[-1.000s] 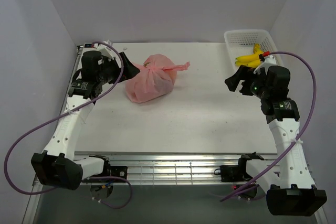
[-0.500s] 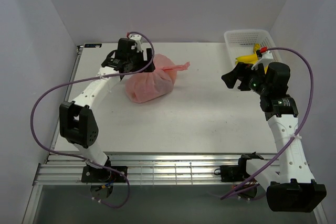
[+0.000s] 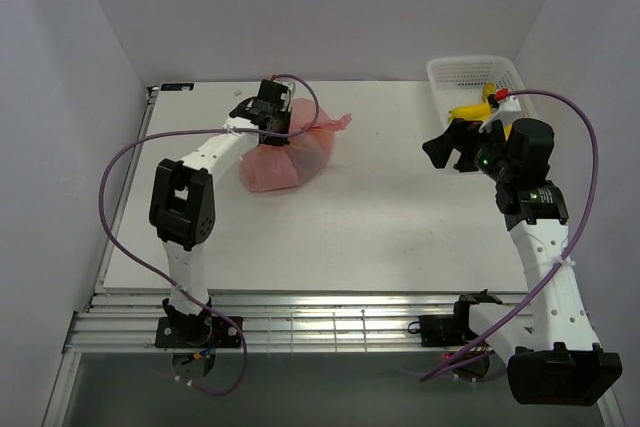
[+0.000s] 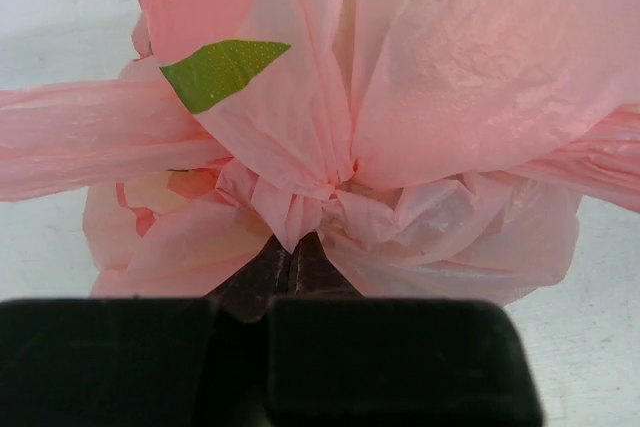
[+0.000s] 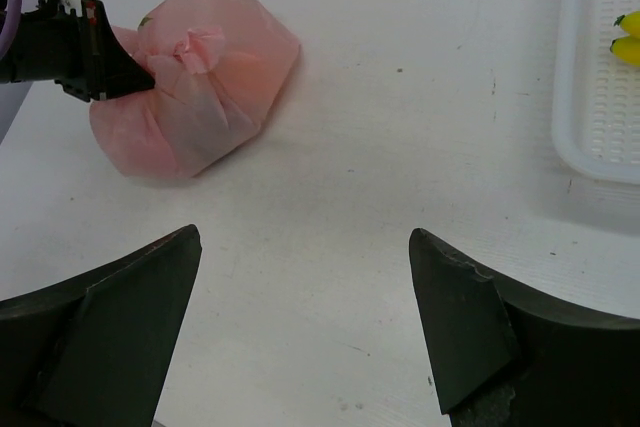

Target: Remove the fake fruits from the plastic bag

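The pink plastic bag (image 3: 290, 159) lies tied shut at the back left of the table, bulging. The fake fruits are hidden inside it. My left gripper (image 3: 283, 127) reaches in from the left and is shut on the bag's knot. In the left wrist view its dark fingertips (image 4: 290, 252) pinch the gathered pink plastic (image 4: 440, 97) right at the knot. The right wrist view shows the bag (image 5: 215, 97) with the left gripper (image 5: 140, 72) at its knot. My right gripper (image 3: 432, 152) hovers open over bare table at the right, far from the bag, with nothing between its fingers (image 5: 302, 235).
A white lattice basket (image 3: 440, 72) stands at the back right corner with a yellow banana bunch (image 3: 470, 112) in it. Its rim (image 5: 575, 97) shows at the right edge of the right wrist view. White walls close in the table on three sides.
My left arm has come down to the bag and shut on its knot. The bag's tie handle has lifted a little. The right arm has barely shifted.
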Controlling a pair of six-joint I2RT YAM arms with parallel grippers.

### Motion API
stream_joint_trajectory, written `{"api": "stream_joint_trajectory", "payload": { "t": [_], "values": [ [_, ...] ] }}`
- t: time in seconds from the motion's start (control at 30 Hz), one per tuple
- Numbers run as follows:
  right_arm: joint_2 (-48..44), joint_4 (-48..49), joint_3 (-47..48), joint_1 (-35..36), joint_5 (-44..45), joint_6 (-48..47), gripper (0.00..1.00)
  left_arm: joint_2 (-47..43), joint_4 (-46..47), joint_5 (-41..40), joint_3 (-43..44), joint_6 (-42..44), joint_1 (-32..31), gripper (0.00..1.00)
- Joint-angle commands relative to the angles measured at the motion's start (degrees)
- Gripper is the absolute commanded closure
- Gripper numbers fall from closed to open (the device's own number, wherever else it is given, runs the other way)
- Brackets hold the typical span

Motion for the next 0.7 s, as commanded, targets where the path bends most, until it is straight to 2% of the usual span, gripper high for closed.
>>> {"api": "stream_joint_trajectory", "payload": {
  "t": [0.0,0.13,0.2,0.33,0.37,0.47,0.6,0.67],
  "values": [
    [-1.28,2.36,-0.17,-0.16,-0.62,-2.86,0.10,-0.82,0.08,-3.94,3.61,1.66,-1.10,1.00],
    [-1.46,4.11,-0.70,0.02,-6.24,-9.79,0.10,-5.90,5.58,-1.83,-0.68,5.16,-3.29,1.00],
    [-0.76,5.17,-0.09,0.45,-10.44,-12.26,0.10,-11.59,9.02,-0.61,-6.83,8.84,-5.57,1.00],
    [1.79,5.61,2.19,2.30,-16.00,-17.53,0.10,-21.00,15.36,6.68,-17.46,15.00,-8.74,1.00],
    [2.84,5.70,2.54,3.61,-16.79,-18.33,0.10,-22.60,15.89,11.13,-19.40,15.45,-9.27,1.00],
    [5.82,5.18,4.12,6.33,-16.10,-20.79,0.10,-27.00,17.39,14.51,-25.56,15.81,-11.11,1.00],
    [10.31,3.86,6.41,14.93,-9.00,-25.01,0.10,-29.99,17.13,14.78,-29.96,15.20,-14.97,1.00],
    [13.72,3.86,7.99,16.62,-8.80,-25.89,0.10,-30.96,17.13,15.05,-31.89,14.41,-16.04,1.00]
  ]
}}
